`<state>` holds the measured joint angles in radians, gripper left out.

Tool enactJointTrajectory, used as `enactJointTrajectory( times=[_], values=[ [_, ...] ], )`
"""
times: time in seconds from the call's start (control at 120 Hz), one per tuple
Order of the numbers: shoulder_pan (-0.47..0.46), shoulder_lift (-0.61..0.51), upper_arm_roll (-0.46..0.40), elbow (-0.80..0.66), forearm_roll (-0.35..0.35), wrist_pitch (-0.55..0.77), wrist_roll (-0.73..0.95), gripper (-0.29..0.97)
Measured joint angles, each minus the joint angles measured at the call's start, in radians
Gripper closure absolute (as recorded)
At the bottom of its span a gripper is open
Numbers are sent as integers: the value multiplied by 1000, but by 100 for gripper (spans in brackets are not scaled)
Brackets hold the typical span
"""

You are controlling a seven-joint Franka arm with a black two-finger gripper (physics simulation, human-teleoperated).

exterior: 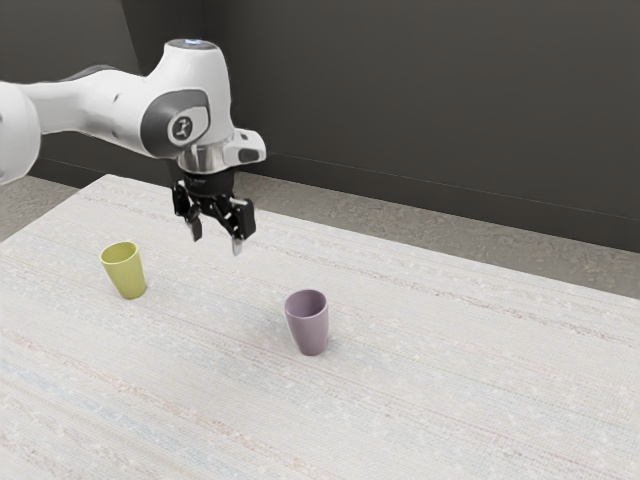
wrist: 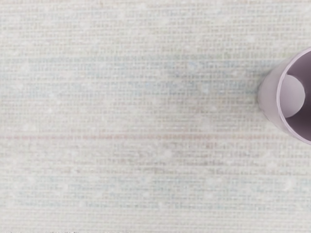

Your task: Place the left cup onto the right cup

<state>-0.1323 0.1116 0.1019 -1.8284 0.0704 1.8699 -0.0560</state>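
Yellow-green cup (exterior: 124, 270) and purple cup (exterior: 307, 321) stand apart while the claw (exterior: 217, 241) hangs open, empty.

Arm (exterior: 100, 105): glossy white rounded shells, with dark grey seams between segments. Above the gripper (exterior: 217, 240), on the last white housing: a round grey disc (exterior: 181, 126) bearing a small white mark. Higher above the gripper: a cap (exterior: 194, 44) with a pale blue glow. Directly above the gripper: a short silver collar (exterior: 206, 158) and a white side bracket (exterior: 248, 152). Gripper: black body, two black fingers (exterior: 241, 222) with pale tips.
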Motion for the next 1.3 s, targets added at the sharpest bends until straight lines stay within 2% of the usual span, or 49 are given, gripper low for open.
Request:
enactJointTrajectory(
  times=[0.392, 1.3],
  values=[
    [4, 1, 91, -29, -3, 48, 37, 10],
    [59, 39, 222, -49, -3, 108, 155, 13]
  ],
)
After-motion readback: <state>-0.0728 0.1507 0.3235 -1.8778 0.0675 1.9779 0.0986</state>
